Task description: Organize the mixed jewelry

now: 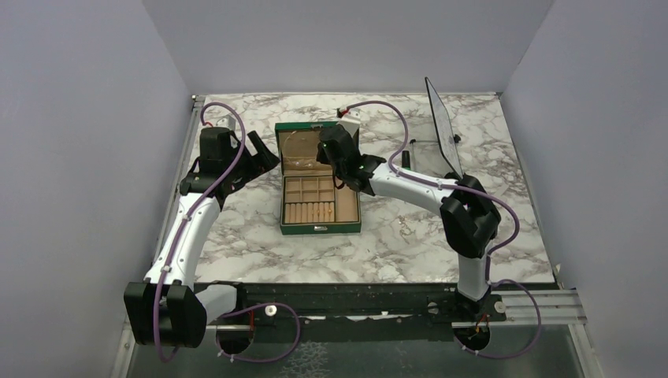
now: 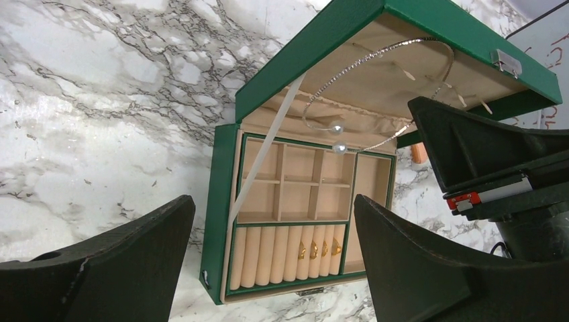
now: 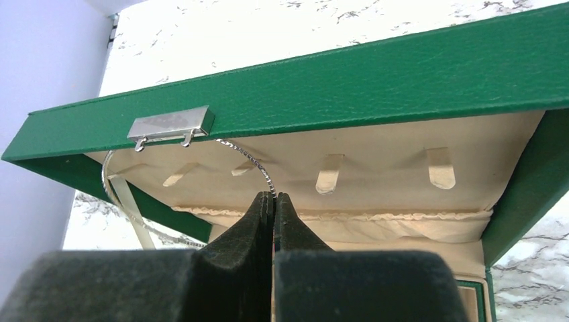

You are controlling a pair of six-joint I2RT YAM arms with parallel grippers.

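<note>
At frame left we hold the left gripper (image 1: 261, 153) wide open, while at centre the right gripper (image 3: 274, 196) pinches the necklace (image 3: 249, 159) inside the green box lid (image 3: 376, 74), where we should drape it gently over one hook tab (image 3: 329, 173).

The dark green, grain-textured hinged jewellery box (image 2: 218, 201) is lined in plain beige. A shiny silver metal clasp (image 3: 171, 125) sits on its lid edge and a cream ribbon stay (image 2: 268, 144) hangs inside. Across the lid lining runs a thin silvery chain necklace (image 2: 366, 56) with two pearl-white beads. In the box's front rolls are small gold-coloured rings (image 2: 313, 249). Under the box, the marble-patterned table (image 2: 100, 100) is white with grey veining. Behind the box shows a small orange cylinder (image 2: 419, 153). The left gripper (image 2: 274, 201) and right gripper (image 3: 274, 198) are matte black.
</note>
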